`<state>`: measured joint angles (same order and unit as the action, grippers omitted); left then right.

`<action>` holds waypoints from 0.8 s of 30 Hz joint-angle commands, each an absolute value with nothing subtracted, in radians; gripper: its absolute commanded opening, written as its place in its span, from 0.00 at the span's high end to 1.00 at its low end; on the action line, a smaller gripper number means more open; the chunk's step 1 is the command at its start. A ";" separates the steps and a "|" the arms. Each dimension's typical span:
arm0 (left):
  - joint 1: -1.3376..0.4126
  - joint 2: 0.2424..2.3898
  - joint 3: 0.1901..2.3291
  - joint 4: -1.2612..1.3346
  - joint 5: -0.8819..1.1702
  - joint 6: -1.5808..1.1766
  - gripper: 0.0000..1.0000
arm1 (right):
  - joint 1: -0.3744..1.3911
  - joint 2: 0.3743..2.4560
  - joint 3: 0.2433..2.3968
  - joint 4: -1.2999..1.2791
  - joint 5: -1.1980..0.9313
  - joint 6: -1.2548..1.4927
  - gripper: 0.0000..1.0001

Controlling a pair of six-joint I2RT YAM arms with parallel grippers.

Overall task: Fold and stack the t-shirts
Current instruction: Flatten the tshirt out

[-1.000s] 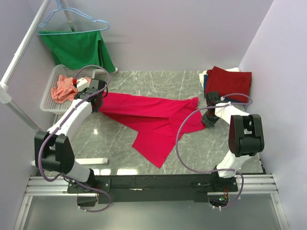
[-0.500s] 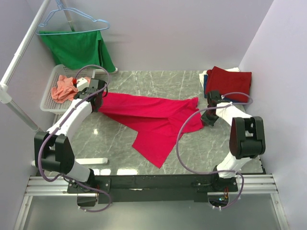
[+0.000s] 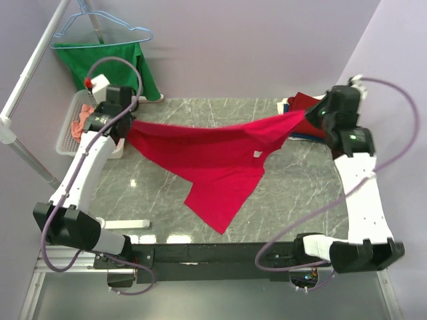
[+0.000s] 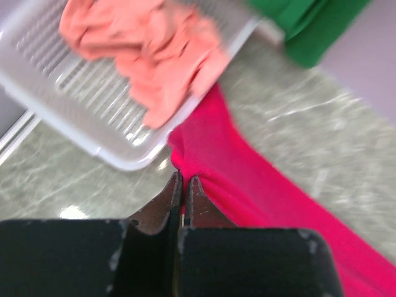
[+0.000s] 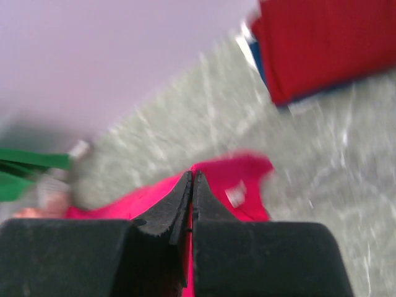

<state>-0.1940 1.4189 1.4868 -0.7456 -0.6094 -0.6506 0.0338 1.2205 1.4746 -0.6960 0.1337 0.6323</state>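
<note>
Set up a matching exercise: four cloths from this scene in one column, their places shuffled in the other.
Cloths
1. pinkish-red t-shirt
2. salmon-orange t-shirt
3. dark red t-shirt
4. green garment

Places
A. hanging from the hanger at far left
B. stretched between the left gripper and the right gripper
C. lying at the table's far right corner
D. in the white basket

Pairs: 1-B, 2-D, 3-C, 4-A
</note>
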 commanded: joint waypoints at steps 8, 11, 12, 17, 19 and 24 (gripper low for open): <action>-0.187 1.261 1.762 -0.667 -0.407 -0.508 0.99 | 0.029 1.027 1.839 -0.750 0.106 0.457 1.00; -0.187 1.182 1.787 -0.629 -0.385 -0.476 0.99 | 0.028 0.982 1.908 -0.770 0.100 0.427 1.00; -0.187 1.157 1.790 -0.618 -0.384 -0.469 0.99 | 0.028 0.973 1.948 -0.787 0.100 0.420 1.00; -0.187 0.962 1.769 -0.545 -0.391 -0.440 0.99 | 0.031 0.870 1.999 -0.779 0.074 0.379 1.00; -0.187 0.913 1.763 -0.534 -0.382 -0.433 0.99 | 0.031 0.841 1.997 -0.761 0.055 0.382 1.00; -0.187 0.781 1.772 -0.540 -0.319 -0.420 0.99 | 0.031 0.750 1.988 -0.697 0.003 0.393 1.00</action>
<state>-0.1921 0.8410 1.7416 -0.5903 -0.3683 -0.4568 0.0338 0.7712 1.9816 -0.7757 0.0460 0.4126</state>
